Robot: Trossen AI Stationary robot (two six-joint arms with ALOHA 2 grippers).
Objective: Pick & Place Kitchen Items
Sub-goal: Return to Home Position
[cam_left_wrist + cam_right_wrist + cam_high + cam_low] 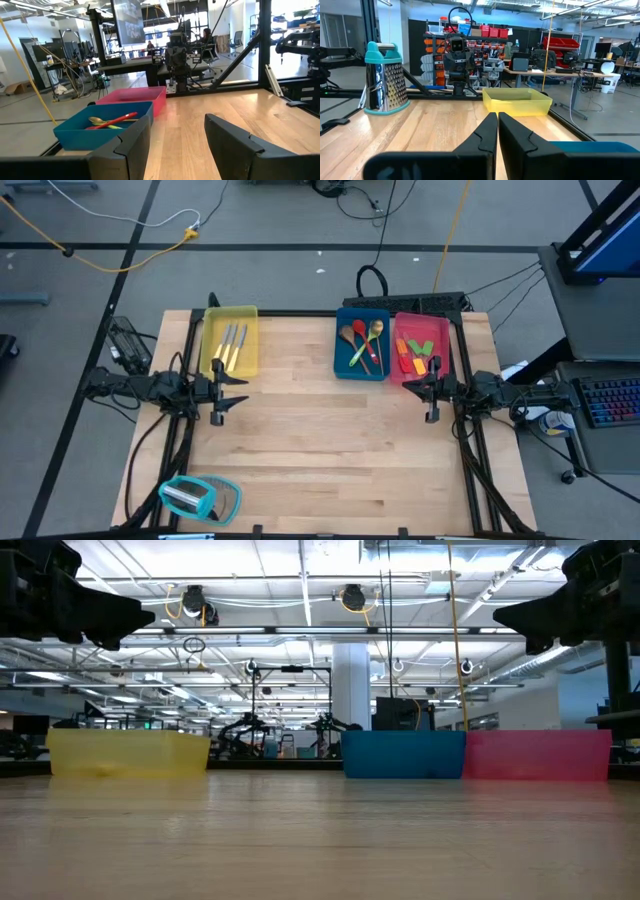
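Evidently the sorting is all but finished.

High view: spoons (362, 340) lie inside the blue tray (340, 345). Spatulas (412, 352) lie in the pink tray (448, 350) just beside it. Silver cutlery (232, 345) lies in the yellow tray (245, 320), well apart from it: one kind per tray. The left gripper (235, 391) and right gripper (425, 388) flank it at the table edges, parked, I judge.

Low view: both grippers hang high, carrying nothing.

Left wrist view: fingers parted, empty.

Right wrist view: fingers pressed together on nothing. A grater (384, 80) stands far from the blue tray, presumably not for sorting.

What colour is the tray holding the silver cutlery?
Yellow: the yellow rectangular plastic tray shows best in the high view.
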